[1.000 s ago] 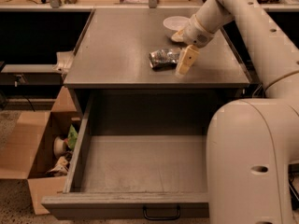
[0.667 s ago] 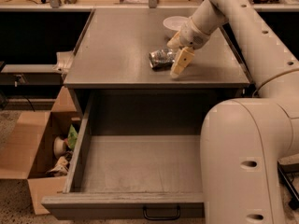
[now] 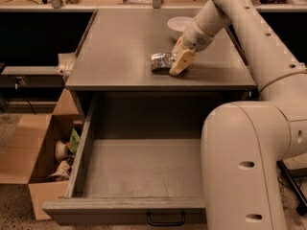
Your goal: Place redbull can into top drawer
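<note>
Position: the redbull can lies on its side on the grey surface, towards the front edge and right of centre. It is not in the top drawer, which stands pulled fully out below, its grey floor bare and its black handle centred on the front panel.

Pincer: it is down at the surface, touching or just beside the right end of the can. The tan tip overlaps the can from this view. The pincer is partly open and closing. The can has not been lifted.

Step in hand, as judged: securing the can before the carry.

Recommendations:
- The can looks crinkled and shiny, and is likely to slip or roll. The pincer should close across the body of the can, not on its end rim, and seat low to the surface.
- The lift should go straight up and clear the front edge of the surface before any move forward and down.
- The white bowl sits just behind the pincer, so any drift backward should be avoided.
- Release should be over the middle of the drawer floor, low, well away from the left wall. The cardboard box stands open beside that wall.
</note>
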Robot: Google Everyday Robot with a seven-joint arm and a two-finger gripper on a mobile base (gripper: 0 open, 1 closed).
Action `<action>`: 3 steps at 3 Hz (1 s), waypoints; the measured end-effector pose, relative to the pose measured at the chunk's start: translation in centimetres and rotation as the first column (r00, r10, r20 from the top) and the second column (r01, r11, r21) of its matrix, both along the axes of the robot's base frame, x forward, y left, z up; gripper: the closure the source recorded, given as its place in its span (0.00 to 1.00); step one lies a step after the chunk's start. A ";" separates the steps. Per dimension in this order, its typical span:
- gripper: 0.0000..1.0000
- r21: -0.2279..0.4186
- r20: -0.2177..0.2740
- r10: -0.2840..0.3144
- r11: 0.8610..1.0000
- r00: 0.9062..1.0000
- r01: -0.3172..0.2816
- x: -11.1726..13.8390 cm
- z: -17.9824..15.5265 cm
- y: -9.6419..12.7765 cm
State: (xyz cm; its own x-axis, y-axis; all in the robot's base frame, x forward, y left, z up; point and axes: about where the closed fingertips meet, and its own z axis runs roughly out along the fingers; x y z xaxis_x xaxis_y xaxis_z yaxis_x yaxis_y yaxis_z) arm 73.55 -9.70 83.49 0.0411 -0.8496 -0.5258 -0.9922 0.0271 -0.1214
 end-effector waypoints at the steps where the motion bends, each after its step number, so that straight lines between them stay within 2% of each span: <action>1: 0.99 0.045 0.061 0.034 0.998 0.998 -0.037 -2.2 3.8 0.5; 2: 1.00 0.092 0.067 0.017 0.995 0.998 -0.024 -6.4 6.2 0.4; 3: 1.00 0.077 0.015 0.038 0.996 0.999 -0.039 -7.6 3.9 1.2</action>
State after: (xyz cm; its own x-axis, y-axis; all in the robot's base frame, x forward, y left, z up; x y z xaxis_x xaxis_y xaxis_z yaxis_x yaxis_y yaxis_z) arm 65.98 -8.54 87.38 0.0807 -0.8038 -0.5894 -0.9910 -0.0013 -0.1339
